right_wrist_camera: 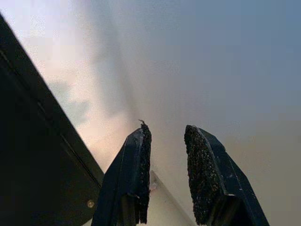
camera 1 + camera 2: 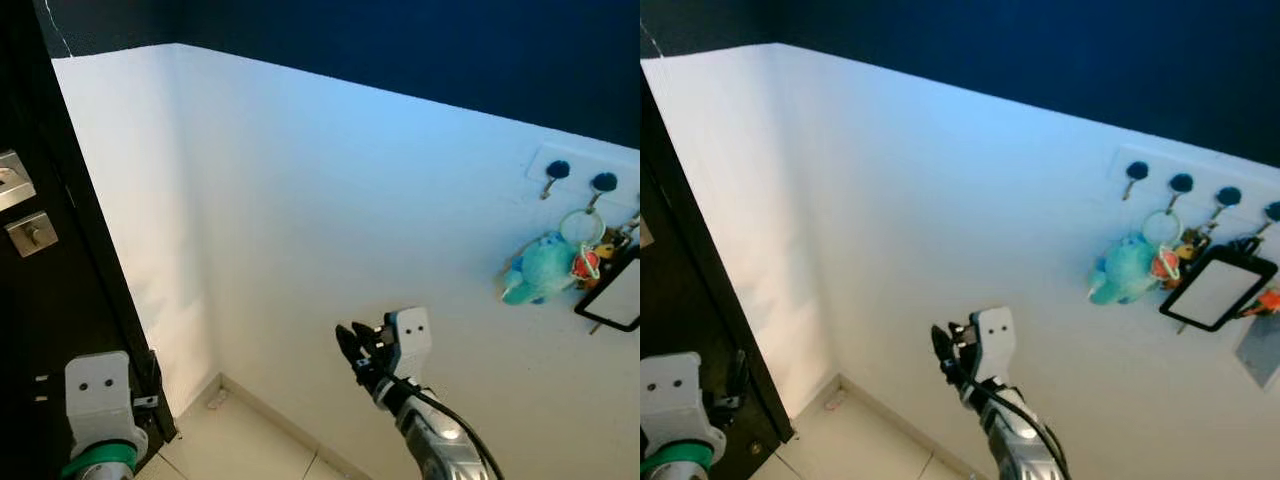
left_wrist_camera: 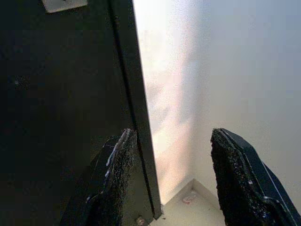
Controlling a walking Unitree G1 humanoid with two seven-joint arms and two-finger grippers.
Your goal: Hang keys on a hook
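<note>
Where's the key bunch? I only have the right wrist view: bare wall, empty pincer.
Observer: The key bunch with the turquoise plush toy hangs from the second black-knobbed hook of the white wall rail.
Operator: Relative to the right pincer?
Observer: It is up and to the right of the right pincer, well apart from it.
Operator: Left pincer?
Observer: The left pincer is open, low beside the dark door.
</note>
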